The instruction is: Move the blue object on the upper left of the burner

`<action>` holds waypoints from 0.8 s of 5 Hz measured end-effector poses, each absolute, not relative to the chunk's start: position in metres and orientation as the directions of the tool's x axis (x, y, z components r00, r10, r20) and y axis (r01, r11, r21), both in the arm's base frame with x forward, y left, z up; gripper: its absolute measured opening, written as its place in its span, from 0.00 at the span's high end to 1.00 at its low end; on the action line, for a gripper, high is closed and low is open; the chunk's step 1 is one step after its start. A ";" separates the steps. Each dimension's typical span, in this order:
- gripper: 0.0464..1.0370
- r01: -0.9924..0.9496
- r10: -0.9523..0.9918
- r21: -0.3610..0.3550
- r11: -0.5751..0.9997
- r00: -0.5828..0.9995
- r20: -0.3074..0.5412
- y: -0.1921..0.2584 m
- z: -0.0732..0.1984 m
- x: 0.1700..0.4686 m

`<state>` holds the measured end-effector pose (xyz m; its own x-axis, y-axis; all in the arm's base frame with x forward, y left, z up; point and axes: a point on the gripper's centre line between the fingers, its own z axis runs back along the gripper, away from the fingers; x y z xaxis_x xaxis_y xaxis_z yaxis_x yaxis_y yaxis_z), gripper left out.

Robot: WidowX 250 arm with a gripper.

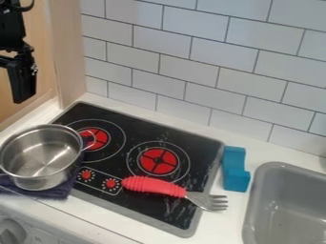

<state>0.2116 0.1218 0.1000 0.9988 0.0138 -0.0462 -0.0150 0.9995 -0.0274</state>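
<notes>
At the upper left of the camera view hangs the black gripper (pixel 20 78), high up in front of the wooden panel and well away from the blue object. The blue block (pixel 235 169), notched in shape, rests on the white counter just right of the stove's right edge, close beside the sink. The black stove (pixel 153 138) has two red burners: the left burner (pixel 94 138) is toward the back left, and the right burner (pixel 157 161) is near the middle.
A steel pot (pixel 39 159) stands at the stove's left front, over a dark cloth (pixel 56 191). A red-handled fork (pixel 154 186) lies across the stove's front right. The grey sink (pixel 259 190) is at the right, and a tiled wall rises behind.
</notes>
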 end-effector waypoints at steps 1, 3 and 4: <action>0.04 -0.021 0.017 -0.047 0.999 0.996 -0.082 0.118 0.091 0.206; 0.04 0.064 -0.068 -0.040 0.997 0.993 -0.093 0.091 0.096 0.221; 0.04 0.120 -0.122 -0.029 0.992 0.991 -0.059 0.068 0.099 0.237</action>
<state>0.2369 0.0682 0.0989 0.9908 -0.1218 -0.0595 0.1203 0.9923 -0.0285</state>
